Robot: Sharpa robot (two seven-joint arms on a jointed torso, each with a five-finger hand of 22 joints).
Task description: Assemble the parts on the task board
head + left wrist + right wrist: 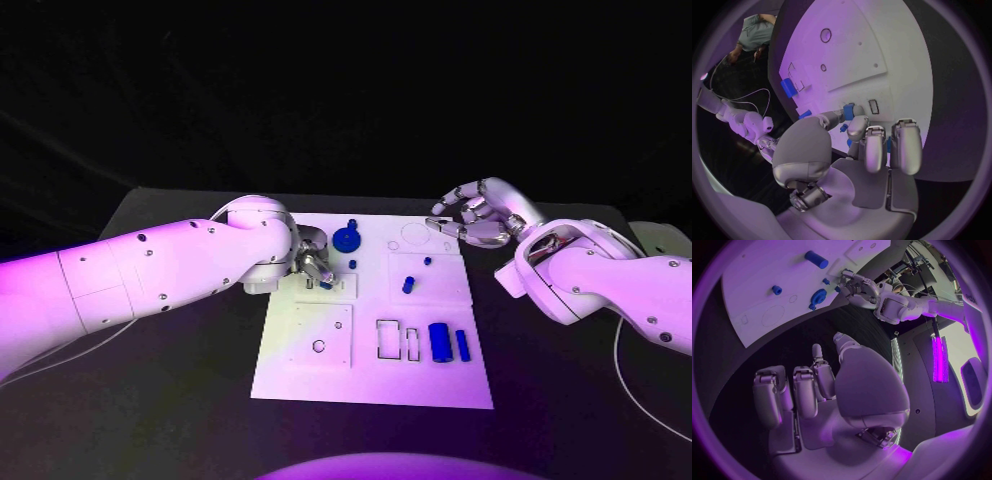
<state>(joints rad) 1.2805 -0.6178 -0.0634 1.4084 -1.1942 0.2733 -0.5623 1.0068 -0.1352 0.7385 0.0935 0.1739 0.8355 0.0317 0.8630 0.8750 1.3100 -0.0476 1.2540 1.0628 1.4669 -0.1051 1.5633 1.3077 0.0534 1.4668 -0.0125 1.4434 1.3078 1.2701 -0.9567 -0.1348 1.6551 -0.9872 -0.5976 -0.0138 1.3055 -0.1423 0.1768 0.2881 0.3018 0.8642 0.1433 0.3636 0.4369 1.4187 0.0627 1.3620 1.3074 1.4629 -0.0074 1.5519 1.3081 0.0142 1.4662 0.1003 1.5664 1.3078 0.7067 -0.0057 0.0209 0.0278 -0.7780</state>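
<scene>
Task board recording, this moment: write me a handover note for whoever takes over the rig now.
Left robot hand: down on the task board at its left side, fingers closed on a small blue part.
Right robot hand: empty, fingers curled, hovering off the board's far right corner.
On the board: blue round part at the far edge, two blue cylinders near the front right, small blue pieces mid-board.
Done: cannot tell. Left: seat the held part, then the others.

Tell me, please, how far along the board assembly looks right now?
Early on. The left hand works a small blue part at the task board. The right hand hovers empty. Two blue cylinders and a round blue part remain unplaced.
</scene>
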